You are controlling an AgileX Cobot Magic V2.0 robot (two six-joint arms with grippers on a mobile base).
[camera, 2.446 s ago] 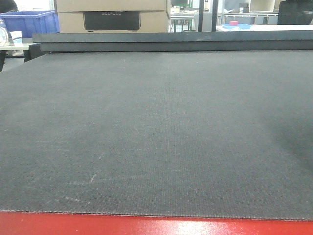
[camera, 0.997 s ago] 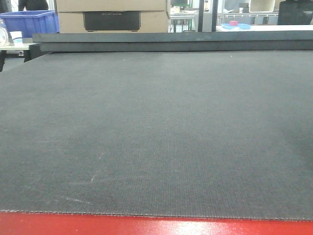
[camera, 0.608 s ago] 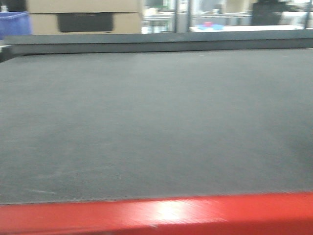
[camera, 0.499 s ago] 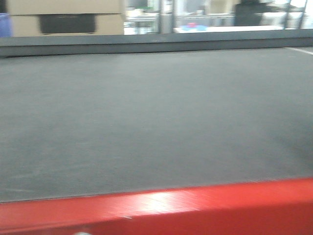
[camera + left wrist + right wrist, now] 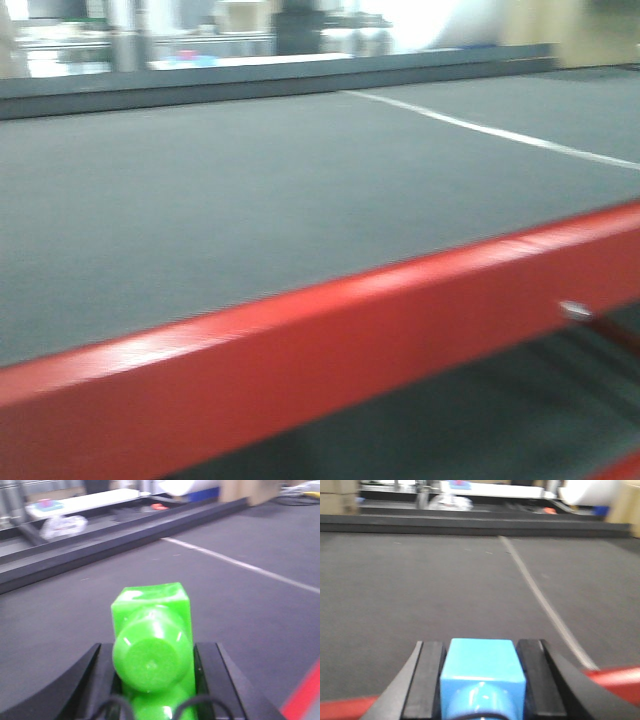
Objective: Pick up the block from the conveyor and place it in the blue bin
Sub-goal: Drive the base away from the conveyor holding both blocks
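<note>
The green block (image 5: 150, 645) is clamped between the black fingers (image 5: 102, 670) of my left gripper (image 5: 155, 652), held above the dark conveyor belt (image 5: 240, 605). My right gripper (image 5: 482, 647) is shut on a light blue block (image 5: 482, 667) over the belt (image 5: 420, 580) near its red frame edge (image 5: 615, 675). In the front view the belt (image 5: 250, 190) runs behind the slanting red frame edge (image 5: 330, 340); neither gripper shows there. The blue bin is out of view.
A white line crosses the belt (image 5: 490, 130); it also shows in the left wrist view (image 5: 240, 565) and the right wrist view (image 5: 540, 600). The dark raised end rail (image 5: 250, 80) closes the far side. A pink-red object on a blue dish (image 5: 45, 503) sits beyond it.
The front view has swung to the right: the blue bin and cardboard box have left the frame, the red frame edge now runs diagonally, and the white line has come into view.
</note>
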